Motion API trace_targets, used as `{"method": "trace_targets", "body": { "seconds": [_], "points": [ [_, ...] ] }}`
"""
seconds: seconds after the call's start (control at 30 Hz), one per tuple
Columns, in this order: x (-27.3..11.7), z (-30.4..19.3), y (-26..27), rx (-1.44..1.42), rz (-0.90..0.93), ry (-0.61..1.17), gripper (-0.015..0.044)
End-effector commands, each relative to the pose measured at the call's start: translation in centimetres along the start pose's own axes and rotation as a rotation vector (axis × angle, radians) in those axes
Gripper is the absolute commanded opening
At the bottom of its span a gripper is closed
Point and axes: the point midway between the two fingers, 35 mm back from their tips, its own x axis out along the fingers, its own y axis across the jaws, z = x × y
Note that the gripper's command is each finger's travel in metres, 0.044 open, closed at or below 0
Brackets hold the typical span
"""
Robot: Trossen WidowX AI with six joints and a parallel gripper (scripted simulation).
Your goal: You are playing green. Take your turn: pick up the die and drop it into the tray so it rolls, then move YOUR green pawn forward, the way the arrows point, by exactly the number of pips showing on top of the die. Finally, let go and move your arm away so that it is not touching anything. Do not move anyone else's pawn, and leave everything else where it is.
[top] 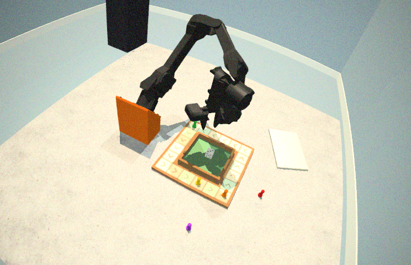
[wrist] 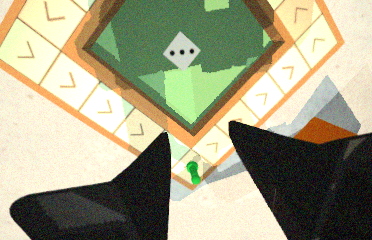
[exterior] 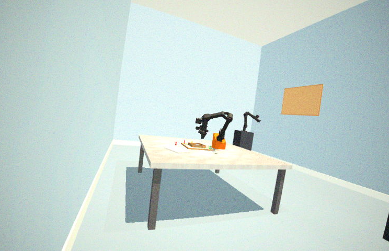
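The white die (top: 209, 153) (wrist: 182, 51) lies in the green-floored tray (top: 196, 171) (wrist: 139, 93) at the middle of the board (top: 163, 164) (wrist: 26, 50). Its top shows three pips in a row in the wrist view. The green pawn (top: 194, 124) (wrist: 193, 172) (exterior: 210, 147) stands on a corner square of the board, at the side near the robot base. My gripper (top: 209, 127) (wrist: 198, 132) is partly open and empty, pointing down above the board's edge near that corner. In the wrist view the green pawn shows between the fingers, well below them.
A yellow pawn (top: 198, 181) and an orange pawn (top: 225, 193) stand on the board's far side from the arm. A red pawn (top: 261, 193) and a purple pawn (top: 188, 227) are off the board. A white flat panel (top: 287, 149) lies right of it; an orange block (top: 133, 121) is at the arm's base.
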Motion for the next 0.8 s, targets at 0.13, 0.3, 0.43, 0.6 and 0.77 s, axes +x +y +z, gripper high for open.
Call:
{"method": "trace_targets", "body": {
  "seconds": [0.13, 0.3, 0.43, 0.6, 0.77],
  "points": [
    [1.8, -8.5, 0.2, -1.186, 0.063, 0.005, 0.0200],
    [2.2, -9.7, -0.1, -1.378, 0.075, -0.002, 0.0200],
    [2.2, -9.7, -0.1, -1.378, 0.075, -0.002, 0.0200],
    [2.2, -9.7, -0.1, -1.378, 0.075, -0.002, 0.0200],
    [2.2, -9.7, -0.1, -1.378, 0.075, -0.002, 0.0200]
  ]
}}
